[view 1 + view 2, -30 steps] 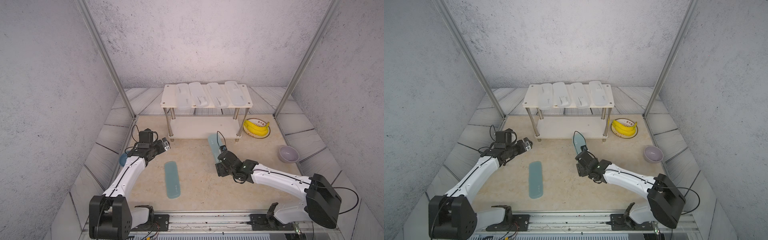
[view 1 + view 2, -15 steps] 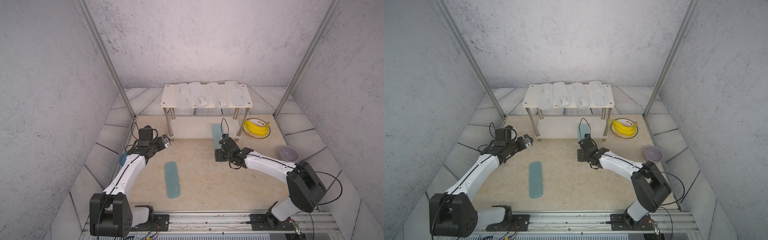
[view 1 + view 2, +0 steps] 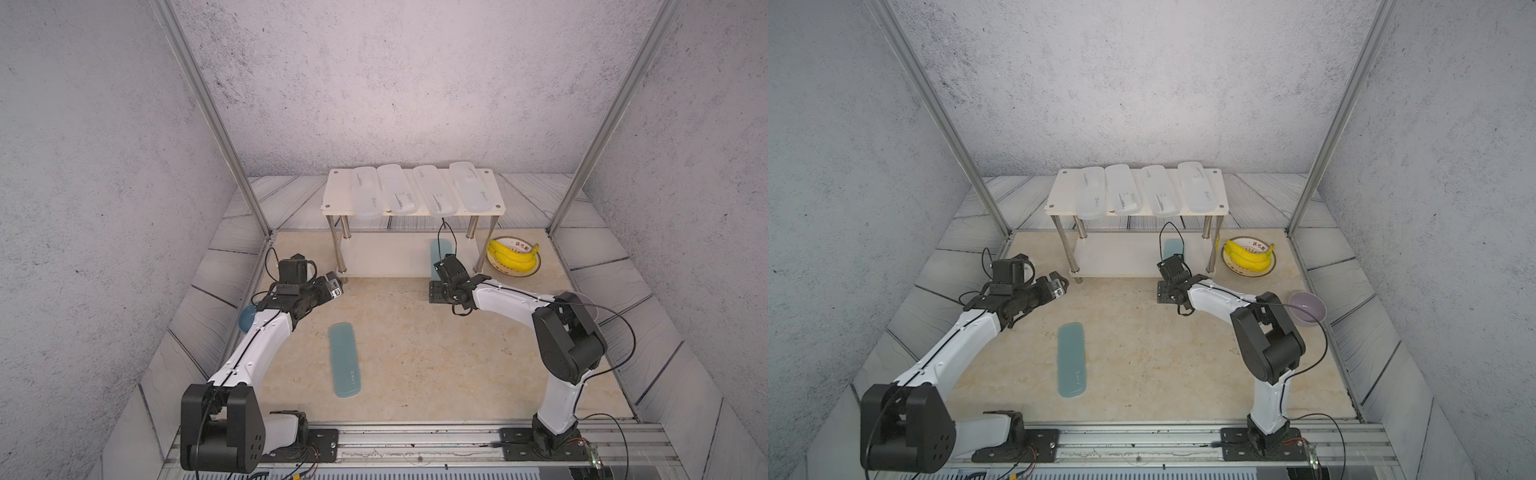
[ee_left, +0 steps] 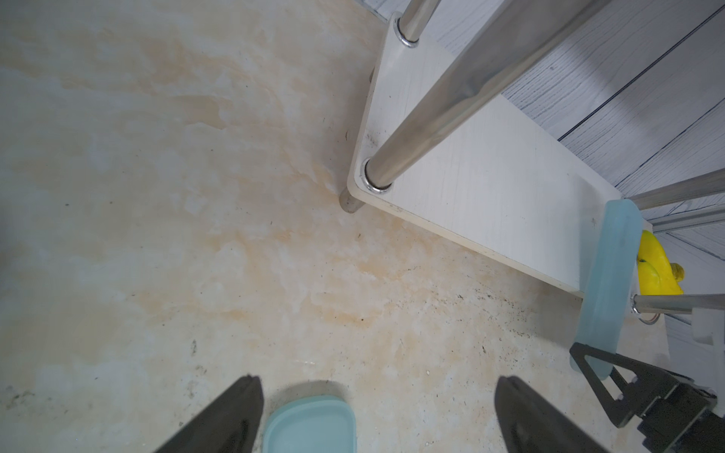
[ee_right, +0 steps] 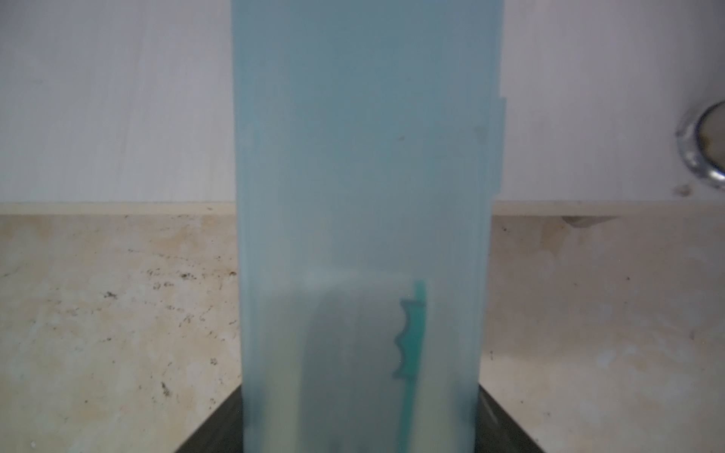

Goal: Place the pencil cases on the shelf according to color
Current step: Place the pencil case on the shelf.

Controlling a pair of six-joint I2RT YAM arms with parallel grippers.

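Several frosted white pencil cases lie side by side on the top board of the shelf. My right gripper is shut on one end of a teal pencil case. That case's far end reaches over the shelf's lower board. A second teal case lies flat on the table. My left gripper hangs open above its far end, near the shelf's front left leg.
A plate of bananas sits right of the shelf. A lilac bowl stands by the right arm, and a blue bowl peeks out behind the left arm. Metal frame posts rise at the back corners.
My right arm has carried the teal case from mid-table toward the shelf, so its far end now lies over the lower board. The left gripper has shifted slightly toward the shelf leg.
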